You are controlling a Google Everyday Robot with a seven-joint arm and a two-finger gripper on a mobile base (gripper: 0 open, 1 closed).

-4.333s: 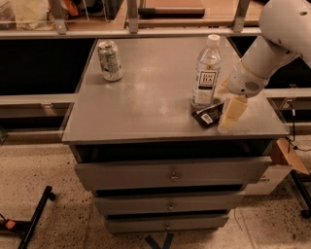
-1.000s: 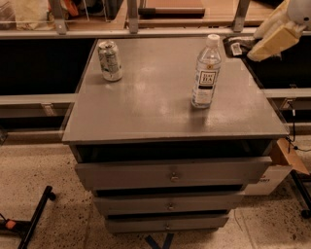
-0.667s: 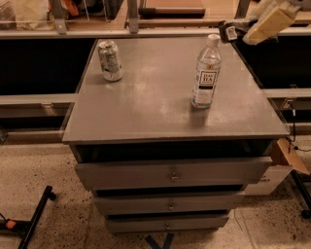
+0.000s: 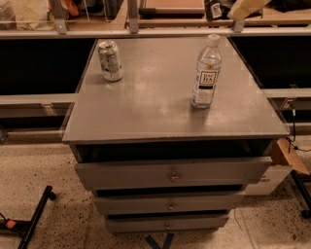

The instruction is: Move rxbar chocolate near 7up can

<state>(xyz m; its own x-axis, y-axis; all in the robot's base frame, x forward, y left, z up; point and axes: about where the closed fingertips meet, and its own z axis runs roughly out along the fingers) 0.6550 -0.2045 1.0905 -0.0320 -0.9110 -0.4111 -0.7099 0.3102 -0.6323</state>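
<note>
High frontal view over cabinet (image 4: 155, 97), pincer (image 4: 237, 10) top right

The gripper (image 4: 239, 9) is at the far right, above the back edge of the table (image 4: 155, 114). The upper edge cuts most of it off, so only a cream-coloured part shows. Just left of it the rxbar chocolate (image 4: 213, 9) is also cut by that edge, and how it is held cannot be told. The print on the 7up can (image 4: 110, 60) is too small to read. On the right a cardboard box (image 4: 286, 158) is partly hidden behind the drawers (image 4: 170, 172). At the near left a black stand (image 4: 34, 214) runs past the left edge.
</note>
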